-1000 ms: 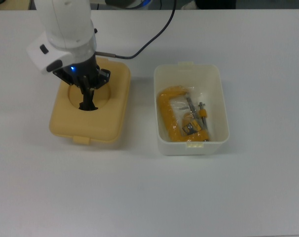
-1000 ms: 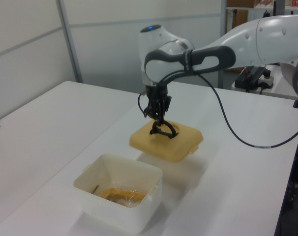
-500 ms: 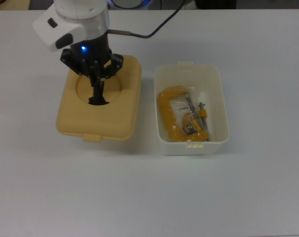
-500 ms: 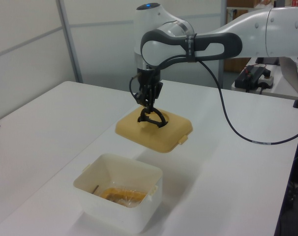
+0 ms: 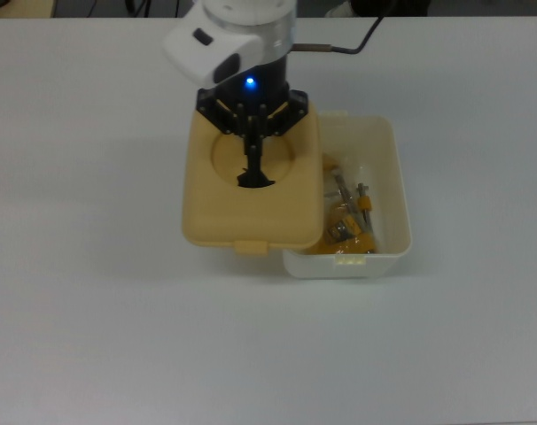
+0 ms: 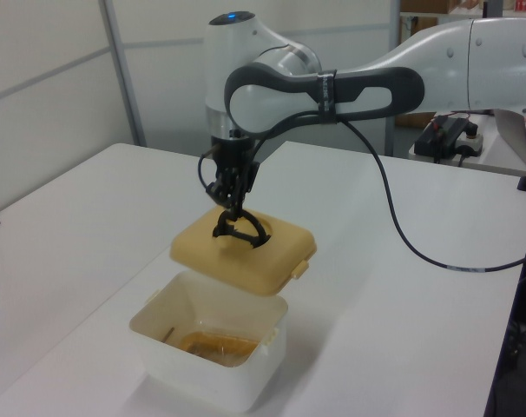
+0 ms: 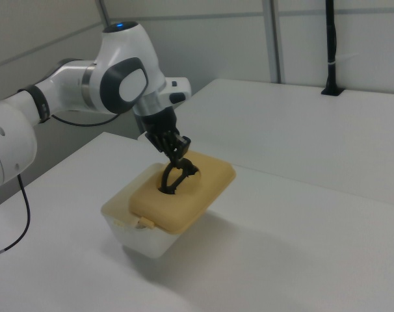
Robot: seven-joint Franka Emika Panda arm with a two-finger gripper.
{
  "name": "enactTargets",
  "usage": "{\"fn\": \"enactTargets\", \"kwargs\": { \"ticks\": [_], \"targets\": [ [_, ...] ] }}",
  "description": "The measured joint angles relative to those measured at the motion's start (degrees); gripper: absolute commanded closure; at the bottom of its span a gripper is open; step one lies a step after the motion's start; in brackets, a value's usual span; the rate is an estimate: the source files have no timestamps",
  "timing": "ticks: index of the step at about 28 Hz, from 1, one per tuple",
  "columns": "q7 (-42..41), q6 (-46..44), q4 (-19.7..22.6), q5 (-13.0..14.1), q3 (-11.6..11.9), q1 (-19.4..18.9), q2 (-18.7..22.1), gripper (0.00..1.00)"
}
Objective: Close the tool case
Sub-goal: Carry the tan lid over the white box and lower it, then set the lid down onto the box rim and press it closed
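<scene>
Lid [image 5: 251, 199] above the top view's left part of the box [image 5: 388, 239], clamp [image 5: 350, 226] inside.

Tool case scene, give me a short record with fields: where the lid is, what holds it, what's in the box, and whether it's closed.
lid: tan, held up in the air, tilted, partly over the white box
held by: gripper, shut on the black handle in the lid's round recess
box contents: yellow clamp, partly hidden under the lid in the top view
box position: on the white table
case closed: no, the lid is not yet seated
</scene>
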State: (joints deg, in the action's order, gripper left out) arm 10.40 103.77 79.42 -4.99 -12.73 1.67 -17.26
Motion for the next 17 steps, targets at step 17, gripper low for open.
{"fn": "enactTargets", "kwargs": {
  "ticks": [17],
  "targets": [
    [6.23, 0.0, 0.0, -1.94, -0.04, -8.11, -1.41, 1.0]
  ]
}}
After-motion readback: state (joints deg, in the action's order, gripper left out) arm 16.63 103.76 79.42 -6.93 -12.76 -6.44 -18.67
